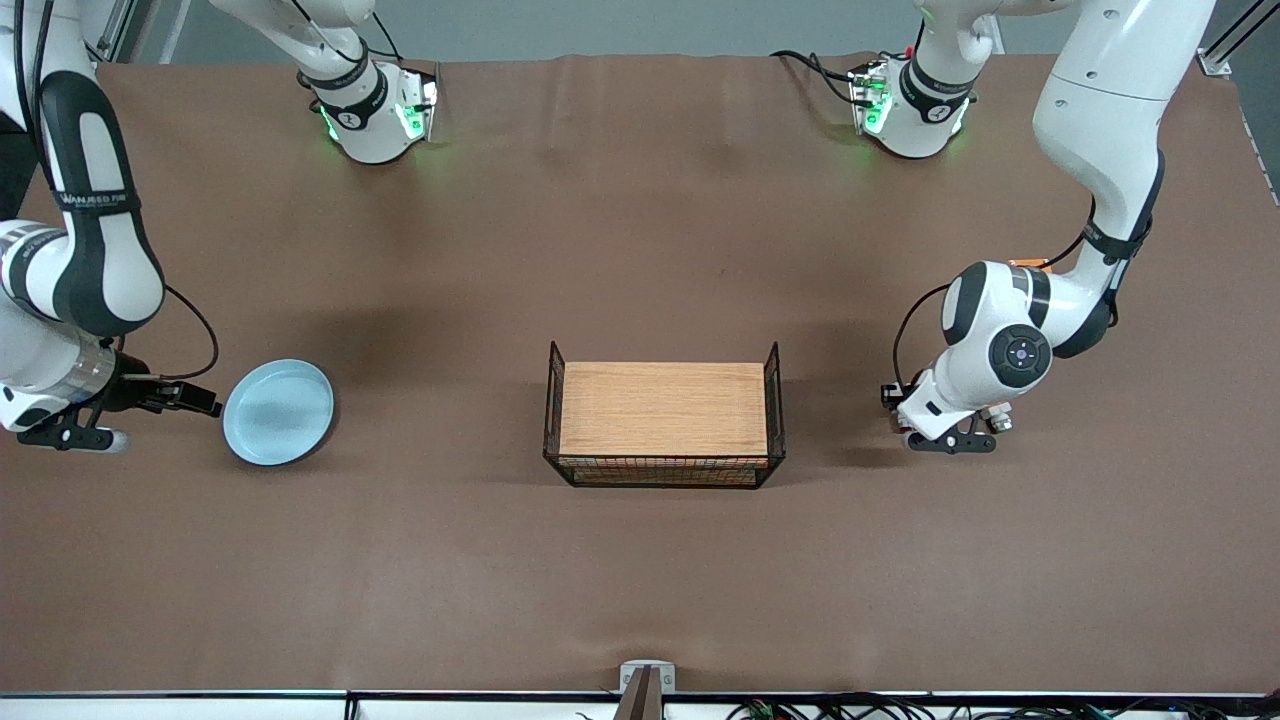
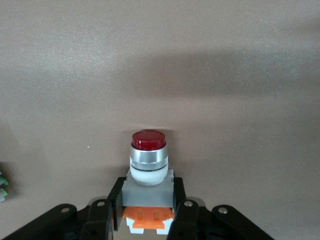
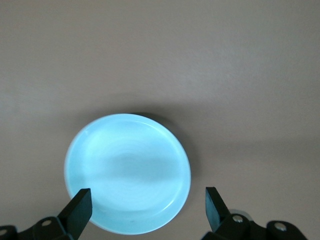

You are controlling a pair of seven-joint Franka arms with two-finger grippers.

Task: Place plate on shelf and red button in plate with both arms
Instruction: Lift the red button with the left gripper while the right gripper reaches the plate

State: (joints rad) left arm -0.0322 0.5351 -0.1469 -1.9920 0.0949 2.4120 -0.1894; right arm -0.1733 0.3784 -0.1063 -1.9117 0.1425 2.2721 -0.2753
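Observation:
The pale blue plate (image 1: 278,411) lies on the brown table toward the right arm's end. My right gripper (image 1: 197,400) is raised beside it and open. In the right wrist view the plate (image 3: 127,170) has its near rim between the spread fingertips of the gripper (image 3: 147,206), which do not touch it. My left gripper (image 1: 900,415) is low over the table toward the left arm's end. In the left wrist view the left gripper (image 2: 148,192) is shut on the white body of the red button (image 2: 148,141), with its dark red cap pointing away from the hand.
A wooden tray (image 1: 663,405) with black wire end walls stands mid-table between the two grippers. The two arm bases (image 1: 375,110) (image 1: 910,105) stand along the table edge farthest from the front camera. Bare brown table lies around the tray.

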